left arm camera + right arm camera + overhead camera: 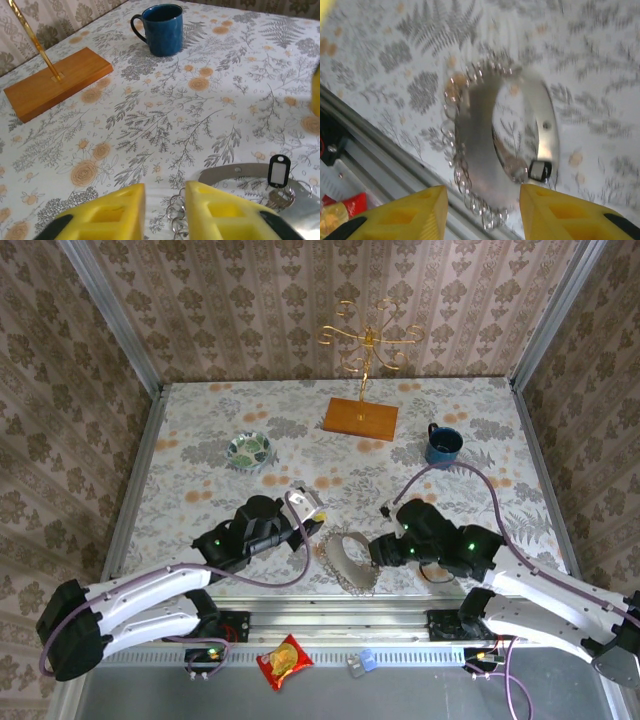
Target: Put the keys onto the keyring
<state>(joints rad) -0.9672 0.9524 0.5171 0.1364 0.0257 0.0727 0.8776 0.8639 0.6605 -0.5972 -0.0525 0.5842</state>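
The keyring point(347, 560) is lying near the front edge, with what I think is a key point(280, 197) resting by its tag point(278, 171). The left gripper point(165, 205) is hovering over the small rings point(175, 217), jaws slightly parted. The right gripper point(482, 200) is moving above the keyring, jaws apart and empty. They seem to be lining up a grip, and the next move is calling for a steady pinch.
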